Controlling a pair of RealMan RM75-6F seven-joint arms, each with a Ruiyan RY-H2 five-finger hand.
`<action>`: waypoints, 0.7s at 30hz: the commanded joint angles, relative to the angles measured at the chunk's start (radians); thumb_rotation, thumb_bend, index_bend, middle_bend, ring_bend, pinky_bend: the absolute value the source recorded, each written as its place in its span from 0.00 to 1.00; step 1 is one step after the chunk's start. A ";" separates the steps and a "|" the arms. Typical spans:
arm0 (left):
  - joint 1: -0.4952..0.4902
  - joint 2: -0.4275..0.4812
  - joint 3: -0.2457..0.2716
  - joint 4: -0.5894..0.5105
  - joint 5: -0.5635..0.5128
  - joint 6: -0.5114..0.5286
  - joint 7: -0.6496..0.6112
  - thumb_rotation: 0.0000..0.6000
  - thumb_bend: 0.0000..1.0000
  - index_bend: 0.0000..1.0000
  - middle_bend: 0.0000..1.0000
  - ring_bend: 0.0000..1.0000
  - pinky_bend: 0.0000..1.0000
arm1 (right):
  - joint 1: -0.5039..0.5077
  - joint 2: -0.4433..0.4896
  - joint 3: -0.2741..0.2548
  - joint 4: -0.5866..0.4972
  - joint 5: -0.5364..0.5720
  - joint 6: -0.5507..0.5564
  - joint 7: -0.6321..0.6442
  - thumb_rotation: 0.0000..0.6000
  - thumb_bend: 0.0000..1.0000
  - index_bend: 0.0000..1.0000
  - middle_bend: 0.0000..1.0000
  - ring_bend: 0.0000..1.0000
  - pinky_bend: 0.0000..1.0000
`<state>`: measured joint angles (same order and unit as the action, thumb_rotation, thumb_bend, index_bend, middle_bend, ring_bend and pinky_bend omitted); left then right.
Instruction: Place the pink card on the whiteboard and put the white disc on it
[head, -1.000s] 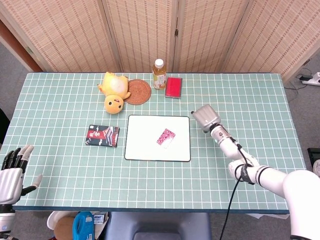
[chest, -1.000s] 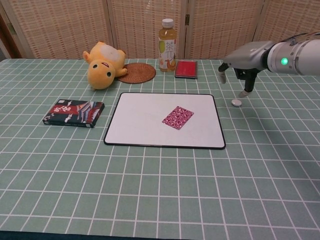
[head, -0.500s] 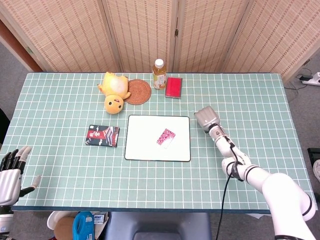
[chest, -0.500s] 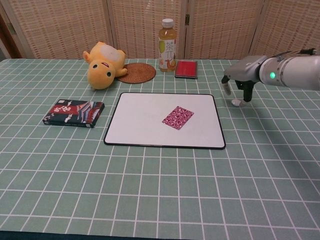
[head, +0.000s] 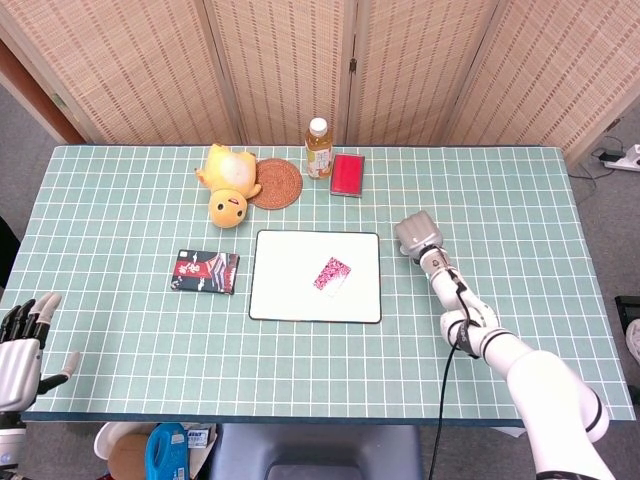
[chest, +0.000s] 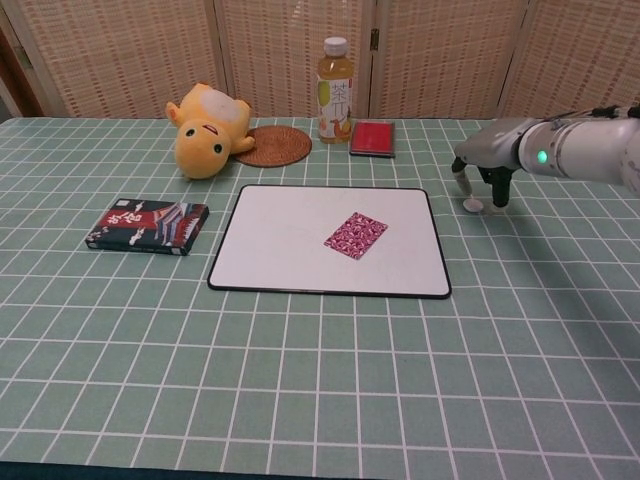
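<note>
The pink patterned card lies flat on the whiteboard, right of its middle; the head view shows the card on the board too. A small white disc lies on the table just right of the board's far corner. My right hand is lowered over the disc, with thumb and a finger pointing down on either side of it and the thumb still apart from it. From the head view my right hand hides the disc. My left hand hangs off the near left table edge, fingers spread, holding nothing.
A yellow plush toy, a woven coaster, a tea bottle and a red box line the far side. A dark patterned box lies left of the whiteboard.
My right hand has come down and slightly right, from hovering above the disc to straddling it with its fingertips. My left hand has stayed at about the same height at the table edge.
</note>
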<state>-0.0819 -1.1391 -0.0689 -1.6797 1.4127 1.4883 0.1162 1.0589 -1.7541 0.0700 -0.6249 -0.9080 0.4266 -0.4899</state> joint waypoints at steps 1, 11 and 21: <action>-0.001 0.000 -0.001 0.000 0.000 0.000 0.000 1.00 0.32 0.00 0.00 0.00 0.00 | 0.000 -0.007 0.004 0.011 -0.006 -0.006 0.004 1.00 0.22 0.39 0.93 1.00 1.00; -0.001 -0.002 -0.003 0.005 -0.005 -0.004 -0.002 1.00 0.32 0.00 0.00 0.00 0.00 | 0.001 -0.020 0.014 0.027 -0.043 -0.014 0.019 1.00 0.22 0.41 0.93 1.00 1.00; 0.002 -0.006 -0.001 0.013 -0.005 -0.004 -0.008 1.00 0.32 0.00 0.00 0.00 0.00 | -0.003 -0.027 0.017 0.038 -0.061 -0.019 0.012 1.00 0.22 0.42 0.93 1.00 1.00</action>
<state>-0.0801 -1.1446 -0.0696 -1.6670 1.4076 1.4841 0.1083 1.0565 -1.7804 0.0872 -0.5869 -0.9682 0.4079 -0.4774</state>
